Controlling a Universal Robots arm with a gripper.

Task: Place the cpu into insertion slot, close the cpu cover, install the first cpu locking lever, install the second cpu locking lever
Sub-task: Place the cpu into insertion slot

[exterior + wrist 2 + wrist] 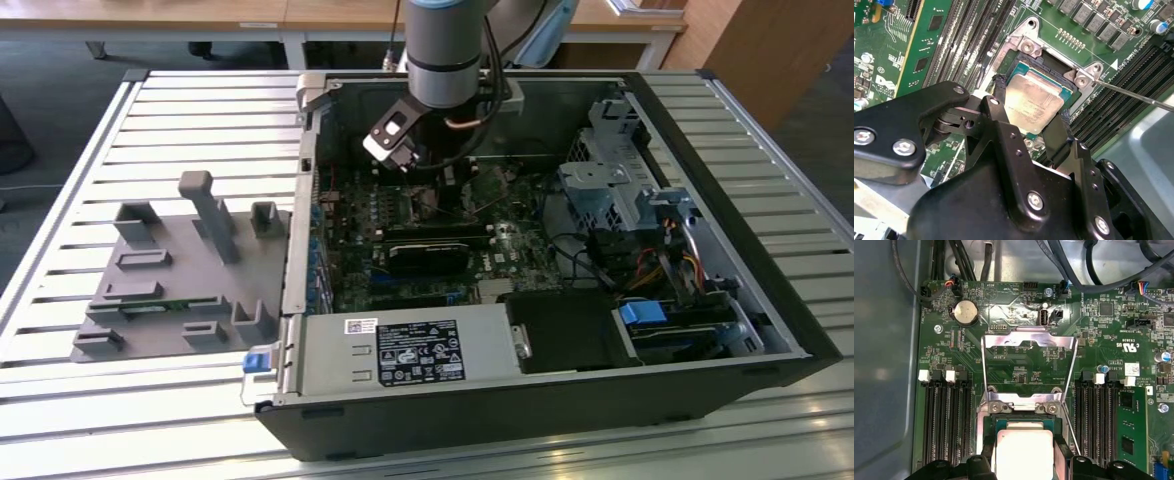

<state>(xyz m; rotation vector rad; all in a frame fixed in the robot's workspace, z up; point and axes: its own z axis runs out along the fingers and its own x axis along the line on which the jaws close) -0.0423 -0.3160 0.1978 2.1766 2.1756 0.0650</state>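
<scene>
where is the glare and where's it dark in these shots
First wrist view: strong glare on the open cpu cover, a pale sheen on the cpu. Second wrist view: the cpu top reflects bright. Exterior view: daylight on the slatted table, the computer case interior shadowed.

Even daylight, soft shadows inside the case, glare on the cpu cover

Print on the motherboard and the power supply label is unreadable
</scene>
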